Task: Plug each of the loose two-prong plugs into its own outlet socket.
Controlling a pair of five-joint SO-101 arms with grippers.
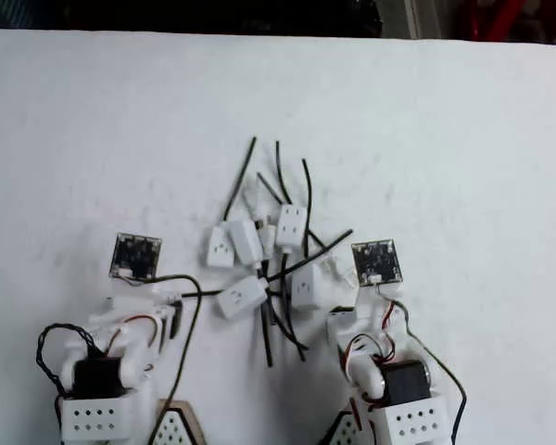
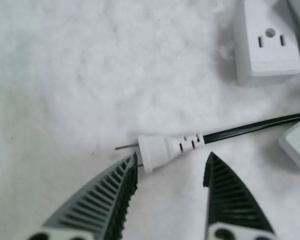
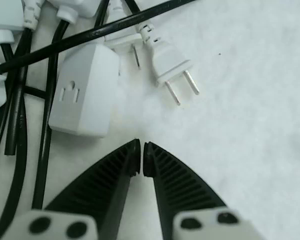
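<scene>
On the white table (image 2: 65,75), between the fingers of the left gripper (image 2: 171,165), a small white moulded two-prong plug on a black cord (image 2: 162,147) lies on its side. This gripper is held wide open and empty; one ribbed fingertip (image 2: 129,172) is set just beside the plug's front flange. The right gripper (image 3: 141,156) is closed almost tip to tip on nothing, near a white rectangular outlet block (image 3: 85,92) and a second white two-prong plug (image 3: 167,57) among the tangled cords.

The plug is judged to be light, rigid and smooth. It is best taken across the broad body just behind the flange. The thin metal prongs are not to be gripped, as bending is likely. The cord is expected to pull and twist the plug when lifted. The outlet blocks appear light and unfixed; sliding under insertion force is to be expected, so bracing with the other gripper is advised.
</scene>
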